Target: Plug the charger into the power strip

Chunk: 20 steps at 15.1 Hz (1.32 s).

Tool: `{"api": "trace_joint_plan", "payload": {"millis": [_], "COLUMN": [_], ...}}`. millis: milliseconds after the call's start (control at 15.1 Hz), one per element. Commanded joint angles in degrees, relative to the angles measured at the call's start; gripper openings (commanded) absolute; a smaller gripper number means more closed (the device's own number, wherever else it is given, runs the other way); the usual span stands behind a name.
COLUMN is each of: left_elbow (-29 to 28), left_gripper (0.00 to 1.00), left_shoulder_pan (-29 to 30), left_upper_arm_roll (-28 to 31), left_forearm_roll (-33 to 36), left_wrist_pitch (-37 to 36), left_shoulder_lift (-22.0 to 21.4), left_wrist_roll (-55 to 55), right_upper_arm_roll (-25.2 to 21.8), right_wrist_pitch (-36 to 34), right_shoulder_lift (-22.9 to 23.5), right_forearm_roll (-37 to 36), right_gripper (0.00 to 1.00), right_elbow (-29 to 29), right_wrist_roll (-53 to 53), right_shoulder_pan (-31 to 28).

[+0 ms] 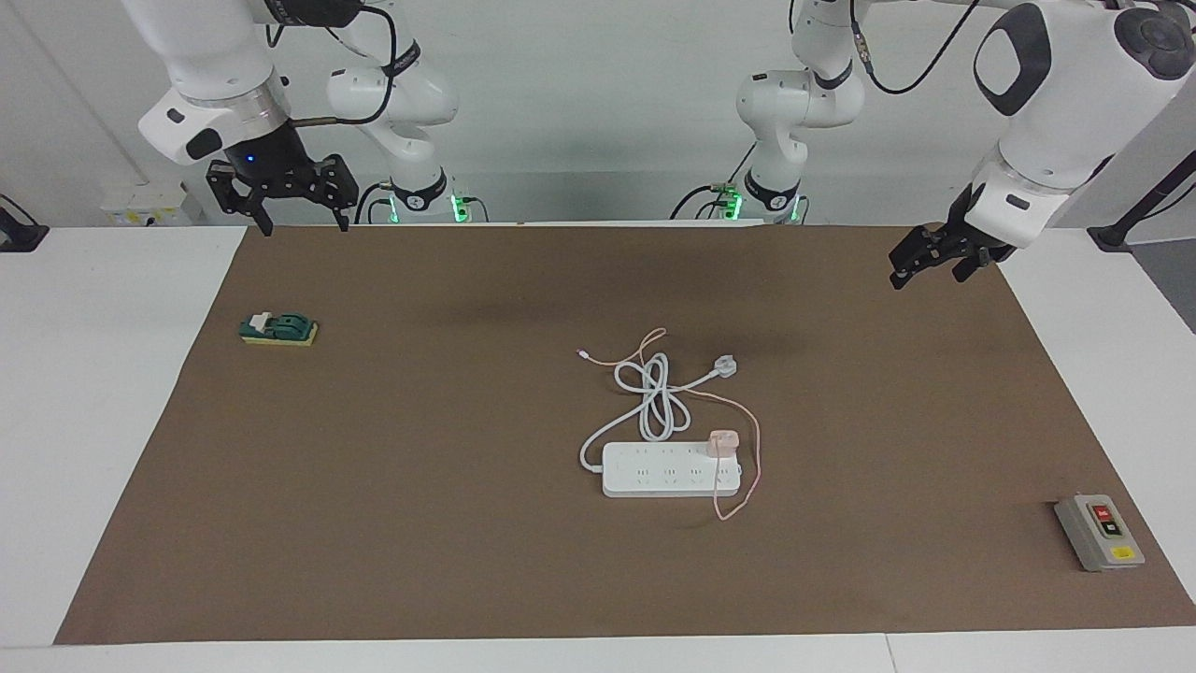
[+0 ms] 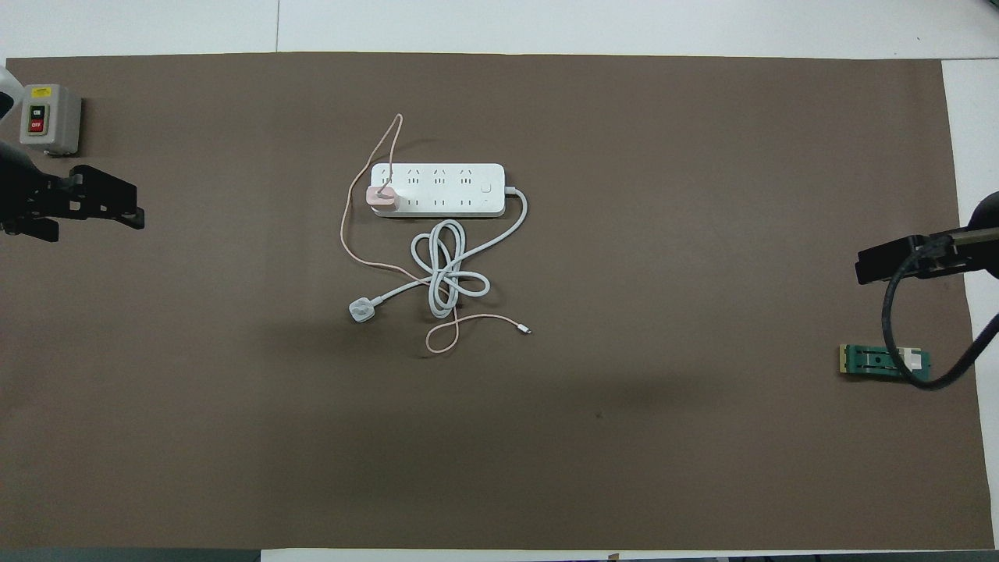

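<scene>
The pale pink charger (image 1: 722,443) sits upright on the white power strip (image 1: 654,477), on the end outlet toward the left arm's end, in the row nearer the robots. Its prongs are hidden. Its thin pink cable (image 1: 755,449) loops around that end of the strip. In the overhead view the charger (image 2: 382,197) shows on the strip (image 2: 445,191). My left gripper (image 1: 930,271) (image 2: 129,204) is open and empty, raised over the mat's edge. My right gripper (image 1: 304,224) (image 2: 866,265) is open and empty, raised over the other edge.
The strip's thick white cord (image 1: 654,402) lies coiled nearer the robots, ending in a white plug (image 1: 726,367). A grey button box (image 1: 1100,531) stands at the left arm's end. A small green and yellow block (image 1: 277,328) lies at the right arm's end.
</scene>
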Motion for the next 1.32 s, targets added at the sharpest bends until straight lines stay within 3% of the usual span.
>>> {"api": "trace_joint_plan", "payload": {"millis": [0,265,1257], "left_elbow": [-6.43,-11.28,-9.79], "left_gripper": [1.0,1.0,1.0], "left_shoulder_pan": [1.72,2.08,3.4], "left_upper_arm_roll": [-1.5,-1.68,-1.77], "left_forearm_roll": [0.57,0.66,0.75], "left_wrist_pitch": [1.15,4.42,5.74], "left_shoulder_lift": [-5.76,-8.57,-7.26], "left_wrist_roll": [-0.51,0.8,1.42], "right_upper_arm_roll": [0.3,0.3,0.3], "right_wrist_pitch": [-0.71,-0.71,-0.62], "right_shoulder_lift": [-0.64,-0.72,-0.72], "right_forearm_roll": [0.89,0.89,0.89], "right_gripper": [1.0,1.0,1.0], "right_elbow": [-0.39,-0.39,-0.48], "right_wrist_roll": [0.62,0.62,0.79], "right_shoulder_pan": [-0.39,-0.39,-0.3]}}
